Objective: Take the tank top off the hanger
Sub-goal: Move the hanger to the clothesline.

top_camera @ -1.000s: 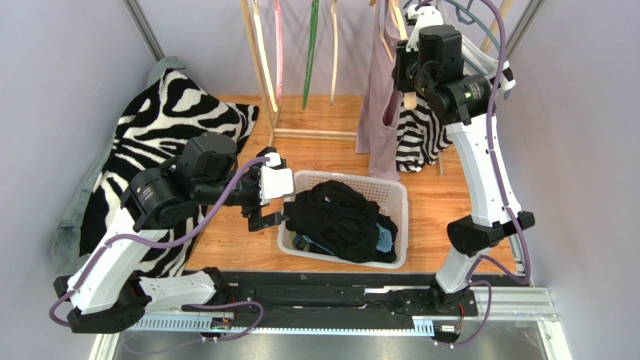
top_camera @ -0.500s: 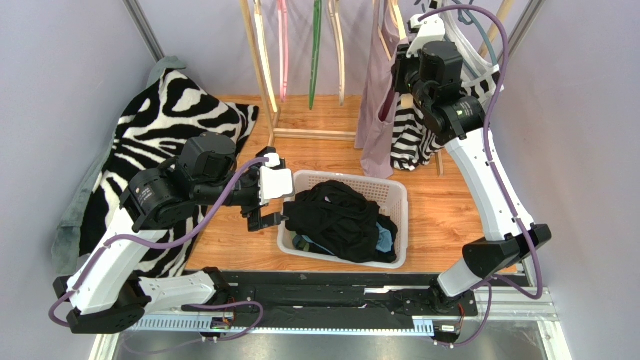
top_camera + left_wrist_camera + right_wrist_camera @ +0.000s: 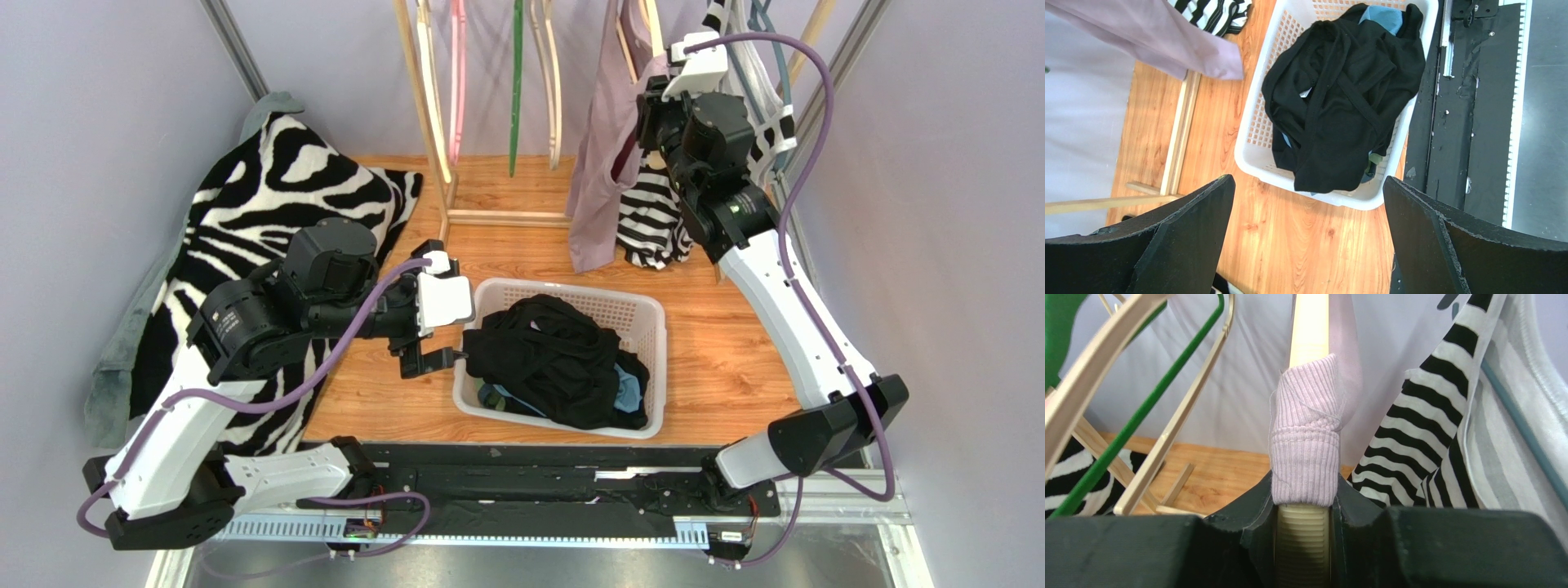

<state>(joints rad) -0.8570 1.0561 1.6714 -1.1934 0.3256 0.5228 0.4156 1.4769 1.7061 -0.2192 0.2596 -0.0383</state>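
The mauve ribbed tank top (image 3: 601,159) hangs on a pale wooden hanger (image 3: 1309,331) at the rack, back right. My right gripper (image 3: 658,113) is raised to it. In the right wrist view it (image 3: 1304,499) is shut on the hanger's ribbed end, with the top's strap (image 3: 1306,447) wrapped over the hanger arm just above the fingers. My left gripper (image 3: 429,355) is open and empty, high over the floor at the basket's left side. In the left wrist view it (image 3: 1308,179) looks down on the basket, and the tank top's hem (image 3: 1168,43) shows at top left.
A white basket (image 3: 650,321) holds black clothes (image 3: 552,355). A black-and-white striped garment (image 3: 644,221) hangs right of the tank top. Empty wooden, pink and green hangers (image 3: 515,74) hang on the wooden rack (image 3: 429,110). A zebra-print cloth (image 3: 264,196) lies at left.
My right gripper has risen and moved back and left with the hanger; the tank top and striped garment swung left with it. My left arm has barely moved.
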